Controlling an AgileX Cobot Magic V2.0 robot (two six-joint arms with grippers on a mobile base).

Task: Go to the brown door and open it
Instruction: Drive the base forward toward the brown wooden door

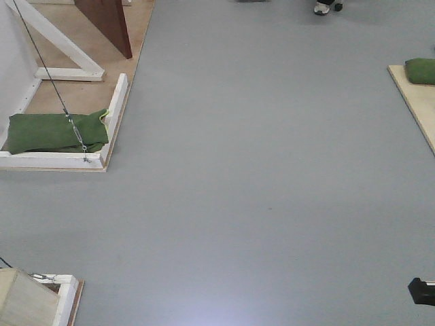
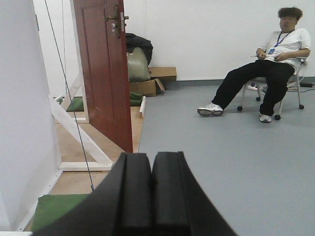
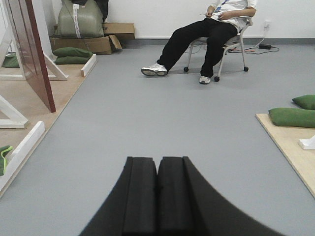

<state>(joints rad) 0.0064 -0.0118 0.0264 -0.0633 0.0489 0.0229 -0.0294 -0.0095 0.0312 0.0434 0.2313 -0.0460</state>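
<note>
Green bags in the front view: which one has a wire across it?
The left bag, inside the white frame, under the wire; the right bag lies bare.

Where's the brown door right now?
In the left wrist view the brown door stands at left, beside the white diagonal brace, with the seated person far right.

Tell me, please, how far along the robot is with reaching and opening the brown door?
Done: nothing visibly; the brown door stands ahead on the left, with grey floor between it and the robot. In hand: the approach, with the left gripper and right gripper both shut and empty. Left: reaching the brass handle, gripping it and swinging the door.
</note>
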